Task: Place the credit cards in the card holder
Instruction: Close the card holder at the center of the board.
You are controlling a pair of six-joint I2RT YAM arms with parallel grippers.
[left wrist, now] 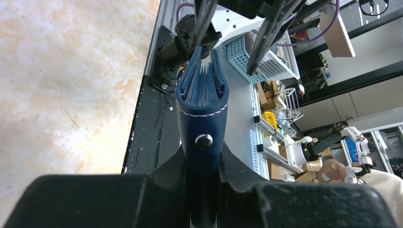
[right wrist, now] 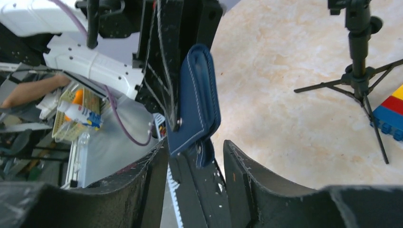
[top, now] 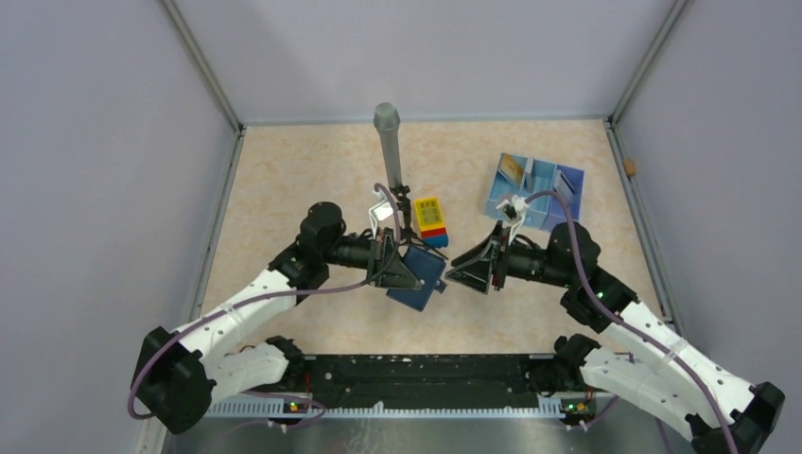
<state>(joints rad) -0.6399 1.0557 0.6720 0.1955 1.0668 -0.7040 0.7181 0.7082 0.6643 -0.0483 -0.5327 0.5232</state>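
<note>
Above the bench (top: 312, 170), my left fingers (left wrist: 247, 183) clamp the card holder (left wrist: 202, 118); right fingers (right wrist: 247, 175) gape empty around it. No card seems loaded; a gold card (top: 511, 168) lies in the tray (top: 567, 184).

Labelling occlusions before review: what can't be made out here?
1. Navy-blue folding leather wallet: left wrist view shows slots edge-on; cards inside can't be told.
2. Thin plastic credit cards in pale blue three-compartment tray: top view, too small to count; purple cable crosses tray.

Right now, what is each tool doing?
Left tool: closed on the card holder.
Right tool: open, gripping nothing.
</note>
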